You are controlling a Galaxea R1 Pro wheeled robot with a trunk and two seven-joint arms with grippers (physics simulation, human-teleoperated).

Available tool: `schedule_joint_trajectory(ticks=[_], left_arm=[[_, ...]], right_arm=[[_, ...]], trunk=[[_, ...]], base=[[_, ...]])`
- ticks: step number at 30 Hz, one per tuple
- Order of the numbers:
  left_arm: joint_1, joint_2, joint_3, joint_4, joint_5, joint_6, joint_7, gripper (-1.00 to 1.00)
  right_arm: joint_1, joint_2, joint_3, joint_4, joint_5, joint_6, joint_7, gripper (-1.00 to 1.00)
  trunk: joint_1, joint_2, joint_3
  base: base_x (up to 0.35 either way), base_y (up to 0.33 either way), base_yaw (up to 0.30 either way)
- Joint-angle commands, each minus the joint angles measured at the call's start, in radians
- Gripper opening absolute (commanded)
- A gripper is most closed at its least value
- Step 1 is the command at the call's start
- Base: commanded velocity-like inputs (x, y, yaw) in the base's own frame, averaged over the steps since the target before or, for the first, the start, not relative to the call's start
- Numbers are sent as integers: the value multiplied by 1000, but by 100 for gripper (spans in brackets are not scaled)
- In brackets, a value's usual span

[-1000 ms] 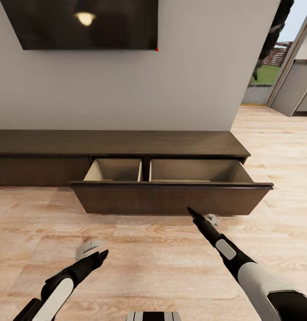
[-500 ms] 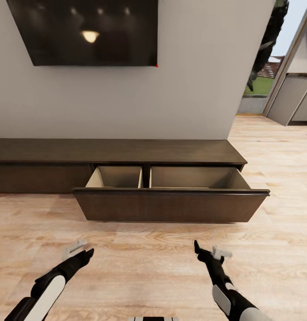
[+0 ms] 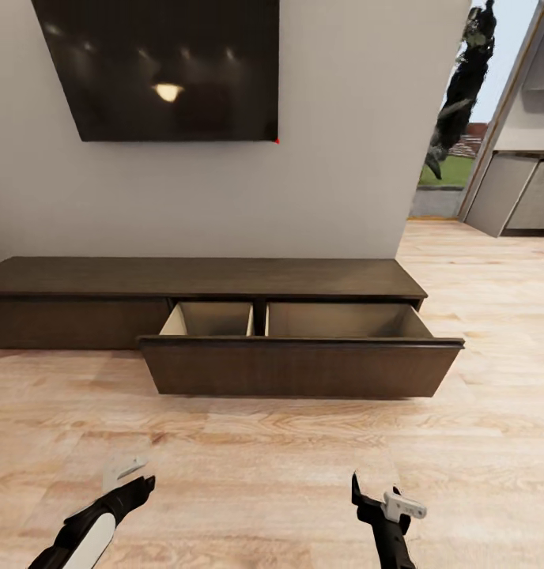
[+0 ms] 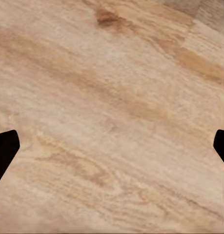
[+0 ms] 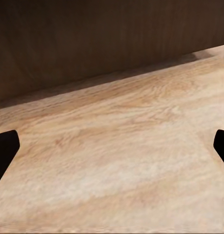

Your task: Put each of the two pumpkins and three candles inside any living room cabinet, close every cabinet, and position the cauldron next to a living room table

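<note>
Against the wall, cabinet point(image 3: 224, 276) drawer point(image 3: 304, 365) stands pulled out, visible interior bare; left gripper point(image 3: 123, 476) and right gripper point(image 3: 380, 501) spread, empty, over wood floor point(image 3: 264, 458); stowing, closing and cauldron placement apparently remain

Cabinet point(image 3: 201, 278) vs wall, under TV point(image 3: 169, 67); drawer point(image 3: 304, 367) out.

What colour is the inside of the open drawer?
Pale tan inside the drawer, against the cabinet's dark brown; head view shows it best.
</note>
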Motion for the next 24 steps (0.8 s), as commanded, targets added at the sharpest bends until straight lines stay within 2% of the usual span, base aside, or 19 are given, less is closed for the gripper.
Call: schedule_joint_trajectory(ticks=[1, 7, 10, 19, 24], left_arm=[[5, -5, 3, -7, 9, -5, 13, 100], [26, -37, 36, -41, 8, 14, 27, 100], [38, -36, 53, -58, 8, 31, 30, 100], [39, -37, 52, -108, 10, 42, 30, 100], [39, -37, 52, -52, 9, 36, 29, 100]], right_arm=[[5, 5, 8, 6, -9, -3, -4, 100], [8, 3, 10, 40, -8, -10, 8, 100], [8, 9, 14, 57, -9, -12, 9, 100], [8, 8, 12, 107, -9, -14, 7, 100], [8, 8, 12, 122, -9, -14, 5, 100]], trunk=[[-1, 0, 3], [-3, 1, 26], [-5, 2, 38], [-9, 4, 73], [-11, 5, 92]], base=[[0, 0, 0], [0, 0, 0], [0, 0, 0], [0, 0, 8], [0, 0, 158]])
